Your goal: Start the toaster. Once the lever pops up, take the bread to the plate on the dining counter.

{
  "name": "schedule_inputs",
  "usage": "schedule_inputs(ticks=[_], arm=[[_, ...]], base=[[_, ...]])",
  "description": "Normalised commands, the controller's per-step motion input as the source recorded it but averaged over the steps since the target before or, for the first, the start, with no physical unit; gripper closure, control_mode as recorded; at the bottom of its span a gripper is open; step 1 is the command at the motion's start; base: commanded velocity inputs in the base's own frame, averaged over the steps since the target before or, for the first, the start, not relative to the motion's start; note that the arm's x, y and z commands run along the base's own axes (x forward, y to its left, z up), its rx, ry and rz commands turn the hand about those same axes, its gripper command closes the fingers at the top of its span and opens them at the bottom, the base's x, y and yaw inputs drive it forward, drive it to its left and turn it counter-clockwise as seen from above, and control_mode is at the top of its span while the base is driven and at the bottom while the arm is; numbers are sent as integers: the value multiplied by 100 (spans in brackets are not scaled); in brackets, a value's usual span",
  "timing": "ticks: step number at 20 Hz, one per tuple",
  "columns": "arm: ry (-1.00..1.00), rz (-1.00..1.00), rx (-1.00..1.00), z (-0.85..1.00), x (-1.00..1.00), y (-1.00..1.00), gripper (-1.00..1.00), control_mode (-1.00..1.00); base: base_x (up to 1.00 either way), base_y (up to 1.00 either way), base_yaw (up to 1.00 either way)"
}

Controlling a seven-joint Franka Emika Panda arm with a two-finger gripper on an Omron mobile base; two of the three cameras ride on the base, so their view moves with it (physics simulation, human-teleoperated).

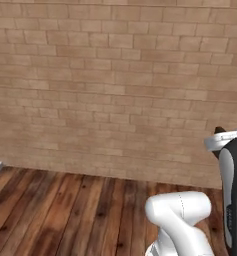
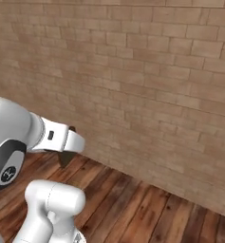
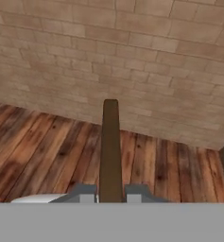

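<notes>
- Left base view: we see a tan brick wall (image 1: 115, 85) across the upper part and a dark plank wooden floor (image 1: 65, 215) below it. The arm (image 1: 182, 220) rises at about 5 o'clock, and its upper links are cut off by the right edge near 3 o'clock. A small dark tip pokes up beside the white wrist ring there; it is part of the bread in the gripper. A pale sliver at 8 o'clock on the left edge is too cropped to identify.
- Right base view: we see the same wall and floor at an angle, the floor filling the 6 o'clock area. The wrist reaches toward the centre from 9 o'clock, and something dark hangs under its end, largely hidden by the wrist, so we cannot make out the fingers.
- Hand view: the bread (image 3: 110, 151) stands edge-on as a thin dark brown strip running from the centre down to 6 o'clock, where the gripper (image 3: 110, 193) is clamped narrowly on it, one grey finger (image 3: 83, 193) on each side. Behind it lie the plank floor and the brick wall; a dark vertical edge at 4 o'clock is cut off by the frame.
</notes>
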Motion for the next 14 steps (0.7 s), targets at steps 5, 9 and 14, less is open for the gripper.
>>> schedule_inputs(ticks=[5, 9, 14], arm=[[0, 0, 0, 0, 0, 0, 100, 100], [0, 0, 0, 0, 0, 0, 100, 100], [0, 0, 0, 0, 0, 0, 100, 100]], base=[[73, -73, 50], [75, -75, 50], [62, -78, 45]])
